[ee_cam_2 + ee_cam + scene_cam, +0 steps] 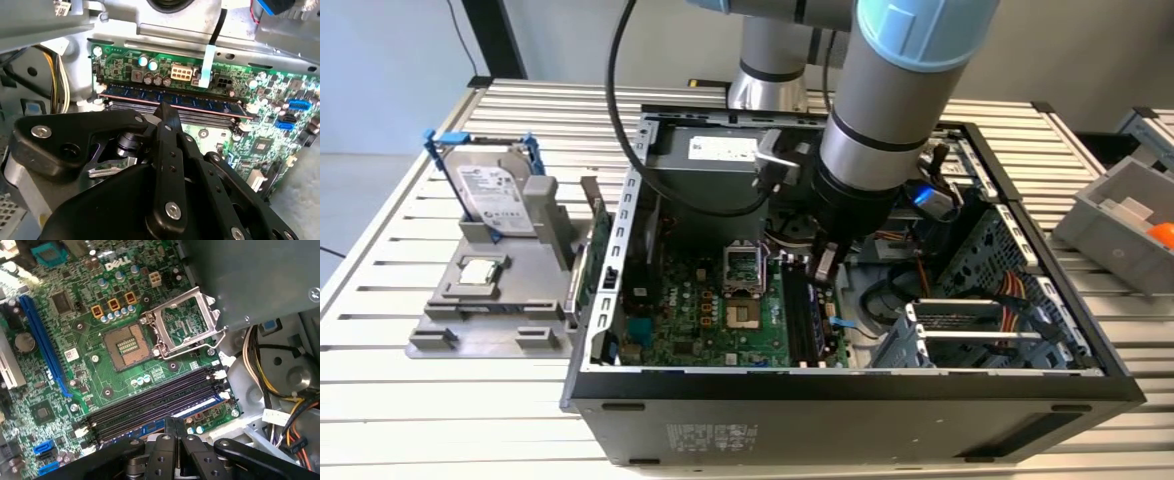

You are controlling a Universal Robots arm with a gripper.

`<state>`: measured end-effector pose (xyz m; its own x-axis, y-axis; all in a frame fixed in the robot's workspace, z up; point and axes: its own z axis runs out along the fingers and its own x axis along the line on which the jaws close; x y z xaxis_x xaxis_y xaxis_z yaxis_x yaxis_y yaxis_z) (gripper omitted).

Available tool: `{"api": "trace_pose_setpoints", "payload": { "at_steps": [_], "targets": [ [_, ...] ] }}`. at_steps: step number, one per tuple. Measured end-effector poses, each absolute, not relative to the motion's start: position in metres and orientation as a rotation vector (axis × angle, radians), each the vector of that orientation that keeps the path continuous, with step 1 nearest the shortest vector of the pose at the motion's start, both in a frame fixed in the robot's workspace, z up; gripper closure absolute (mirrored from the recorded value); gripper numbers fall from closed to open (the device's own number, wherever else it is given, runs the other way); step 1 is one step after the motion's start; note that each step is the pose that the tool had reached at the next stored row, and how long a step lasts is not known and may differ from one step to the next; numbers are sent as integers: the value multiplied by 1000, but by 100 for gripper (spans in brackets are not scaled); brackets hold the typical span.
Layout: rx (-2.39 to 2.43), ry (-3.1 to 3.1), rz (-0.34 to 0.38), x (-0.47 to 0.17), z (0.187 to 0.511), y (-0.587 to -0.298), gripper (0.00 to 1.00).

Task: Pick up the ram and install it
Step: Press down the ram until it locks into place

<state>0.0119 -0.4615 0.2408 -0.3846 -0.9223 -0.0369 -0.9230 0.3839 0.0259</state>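
Bluish ram (170, 98) stands on edge in a motherboard (95, 335) slot. Hand (167, 112) is clamped on its upper edge inside the computer case (854, 395).

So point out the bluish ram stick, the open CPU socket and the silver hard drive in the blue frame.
Bluish ram stick (170, 98): second wrist view, its long face.
Open CPU socket (128, 346): first wrist view, contact field.
Silver hard drive in the blue frame (494, 190): exterior view, labelled face.

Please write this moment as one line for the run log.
gripper: shut on ram | ram: at black memory slots on motherboard | CPU socket: open | hard drive: outside case
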Motion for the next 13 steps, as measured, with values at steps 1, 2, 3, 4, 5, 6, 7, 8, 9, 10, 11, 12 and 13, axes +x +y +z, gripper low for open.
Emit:
{"api": "trace_pose_setpoints", "payload": {
  "at_steps": [1,2,3,4,5,6,7,8,9,10,11,12,13],
  "targets": [
    [-1757,2584,66,12,241,-461,100],
    [-1779,2569,66,12,241,-462,100],
    [-1803,2553,66,12,241,-462,100],
    [-1827,2537,67,12,241,-461,100],
    [-1850,2520,67,12,241,-462,100],
    [-1873,2504,67,12,241,-462,100],
    [-1896,2487,67,12,241,-462,100],
    [-1918,2470,68,12,241,-462,100],
    [-1940,2453,68,12,240,-461,100],
    [-1961,2437,68,12,240,-461,100],
    [-1983,2420,68,12,240,-461,100],
    [-2005,2403,68,12,240,-462,100],
    [-2026,2385,68,12,240,-461,100]
  ]
}}
